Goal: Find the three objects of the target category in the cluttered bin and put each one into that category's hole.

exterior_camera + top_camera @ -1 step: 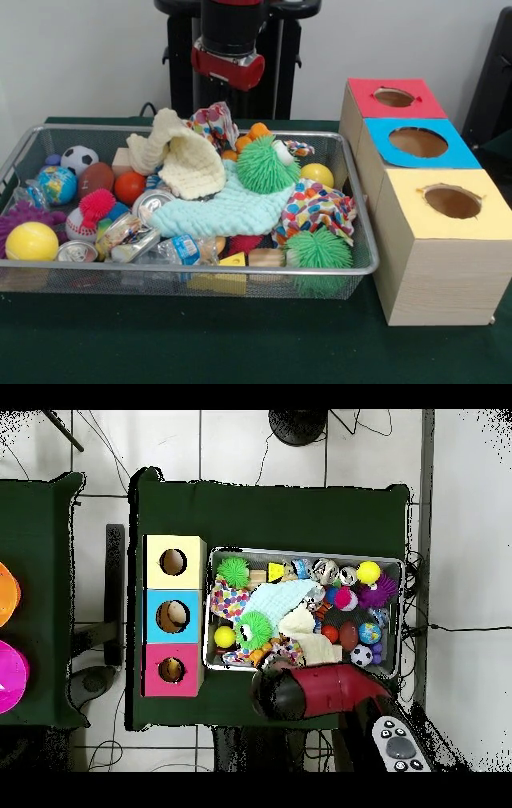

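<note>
While the red and black hand [228, 68] hangs above the far rim of the silver wire-mesh bin [364, 268], its fingers are hidden, so I cannot tell whether it is released or clenched, and nothing shows in its grip. Directly beneath it a multicoloured spotted cloth [214, 124] rises over the rim, with a cream waffle-textured cloth [188, 160] draped just beside and a pale mint knitted cloth [228, 210] spread lower down, covering whatever lies under them. A green spiky rubber ball [266, 166] sits on the mint cloth, close below the hand, and a second green spiky ball [318, 252] rests at the bin's corner nearest the yellow-topped box. Off to one side below the hand lie a smooth yellow ball [30, 240], a black-and-white soccer ball [78, 158], a brown football-shaped ball [95, 179], a globe-printed ball [56, 184], a pink spiky ball [97, 205], crushed shiny metal cans [152, 204] and a crumpled clear plastic bottle [180, 250]. To the hand's other side, outside the bin on the dark green tabletop [240, 344], stand three wooden boxes in a row, each with a round hole: red-topped box [368, 100], blue-topped box [380, 144] and yellow-topped box [436, 256].
</note>
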Tool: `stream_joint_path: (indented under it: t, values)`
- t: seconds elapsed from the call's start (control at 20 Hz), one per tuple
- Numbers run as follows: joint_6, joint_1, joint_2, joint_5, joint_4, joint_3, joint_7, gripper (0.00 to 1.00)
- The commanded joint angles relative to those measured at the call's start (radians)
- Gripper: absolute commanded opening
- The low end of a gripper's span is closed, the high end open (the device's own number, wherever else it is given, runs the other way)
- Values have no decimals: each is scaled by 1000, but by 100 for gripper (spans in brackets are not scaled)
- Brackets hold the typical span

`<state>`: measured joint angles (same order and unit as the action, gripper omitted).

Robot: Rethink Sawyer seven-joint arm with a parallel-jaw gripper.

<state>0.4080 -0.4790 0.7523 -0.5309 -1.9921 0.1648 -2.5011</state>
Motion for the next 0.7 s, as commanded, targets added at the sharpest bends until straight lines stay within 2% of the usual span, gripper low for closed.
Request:
stream_joint_path:
  t: [0.05, 0.25, 0.5, 0.7]
  values:
    - [207, -3, -74, 84, 247, 127, 120, 0]
    - [328, -13, -90, 115, 328, 157, 161, 0]
    - [477, -21, -47, 149, 377, 178, 182, 0]
    - [466, -37, -73, 133, 407, 198, 201, 0]
